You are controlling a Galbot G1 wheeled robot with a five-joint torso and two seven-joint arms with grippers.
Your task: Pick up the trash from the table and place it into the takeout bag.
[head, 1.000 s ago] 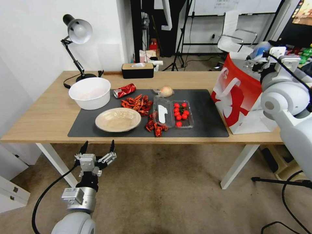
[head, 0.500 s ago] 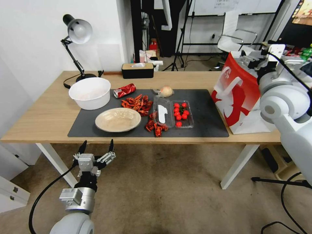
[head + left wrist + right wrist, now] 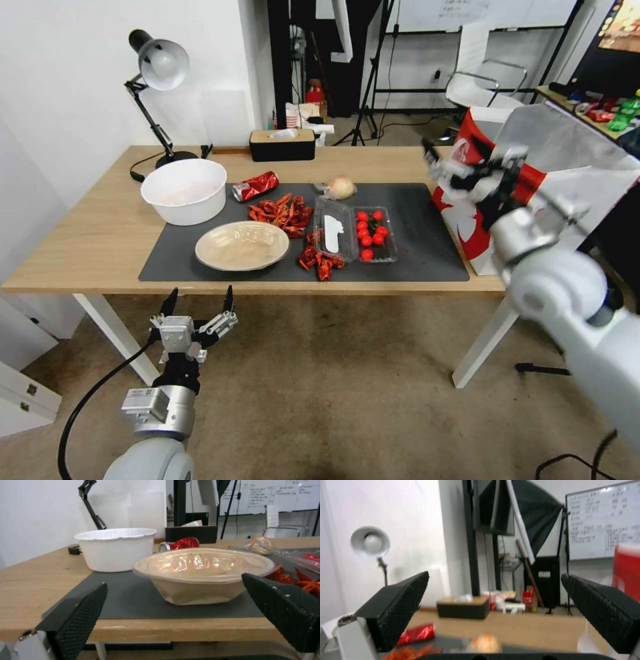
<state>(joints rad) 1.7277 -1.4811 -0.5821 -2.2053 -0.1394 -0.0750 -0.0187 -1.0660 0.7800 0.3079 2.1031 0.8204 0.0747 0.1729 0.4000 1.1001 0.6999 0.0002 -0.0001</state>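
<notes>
so the table (image 3: 100, 240) has the takeout bag (image 3: 480, 240) standing at its right end, just off the dark mat (image 3: 427, 260). beige bowl (image 3: 242, 245) sits near the mat's front edge, red soda can (image 3: 255, 186) lies on its side behind it, wrapped lump (image 3: 341, 187) further right. right gripper (image 3: 460, 175) hovers in front of the bag, jaws wide apart, holding nothing. left gripper (image 3: 197, 301) hovers in front of the table's front edge, also spread wide and empty.

Both tools — left (image 3: 198, 301), right (image 3: 460, 162) — agape
</notes>
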